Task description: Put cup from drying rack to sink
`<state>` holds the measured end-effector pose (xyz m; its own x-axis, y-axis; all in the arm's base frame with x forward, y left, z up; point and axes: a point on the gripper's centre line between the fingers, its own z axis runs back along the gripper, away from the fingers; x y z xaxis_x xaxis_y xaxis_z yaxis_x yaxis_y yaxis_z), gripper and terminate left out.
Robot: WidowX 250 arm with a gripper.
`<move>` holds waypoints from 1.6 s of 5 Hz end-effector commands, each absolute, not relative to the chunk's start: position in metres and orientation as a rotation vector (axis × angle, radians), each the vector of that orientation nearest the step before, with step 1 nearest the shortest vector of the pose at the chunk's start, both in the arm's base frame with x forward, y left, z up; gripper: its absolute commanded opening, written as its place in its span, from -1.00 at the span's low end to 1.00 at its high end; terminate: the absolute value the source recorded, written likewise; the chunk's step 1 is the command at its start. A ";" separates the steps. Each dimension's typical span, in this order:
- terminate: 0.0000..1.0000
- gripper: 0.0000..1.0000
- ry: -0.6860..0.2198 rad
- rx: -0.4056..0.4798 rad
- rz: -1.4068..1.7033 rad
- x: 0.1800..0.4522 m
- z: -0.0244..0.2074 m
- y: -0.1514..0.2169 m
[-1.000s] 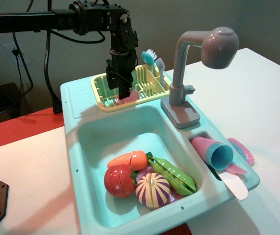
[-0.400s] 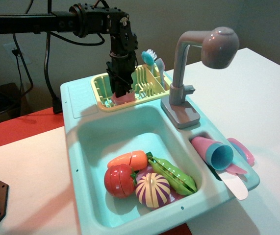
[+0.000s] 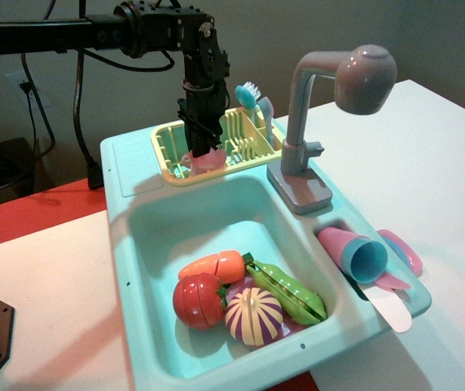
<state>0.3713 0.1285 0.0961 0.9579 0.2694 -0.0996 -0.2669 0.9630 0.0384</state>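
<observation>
The small pink cup is at the front edge of the pale yellow drying rack, at the back left of the teal sink. My gripper comes straight down from the black arm and its fingers close on the cup's rim. The cup looks slightly lifted and tilted over the rack's front wall. The fingertips are partly hidden by the cup.
The basin holds a toy carrot, tomato, striped onion and pea pod. A grey faucet stands to the right. A larger pink cup with a blue interior lies in the side compartment. A blue brush stands in the rack.
The gripper has narrowed onto the cup and risen a little. The cup went from lying low in the rack to upright and slightly raised at the rack's front.
</observation>
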 end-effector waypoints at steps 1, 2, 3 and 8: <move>-1.00 -1.00 -0.111 0.022 0.257 0.386 0.175 0.132; -1.00 -1.00 -0.154 0.006 0.249 0.390 0.197 0.127; -1.00 -1.00 -0.141 -0.005 0.222 0.385 0.200 0.112; -1.00 -1.00 -0.004 -0.071 0.023 0.341 0.152 0.001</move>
<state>0.3395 0.0005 0.1222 0.9974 0.0175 -0.0703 -0.0227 0.9970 -0.0735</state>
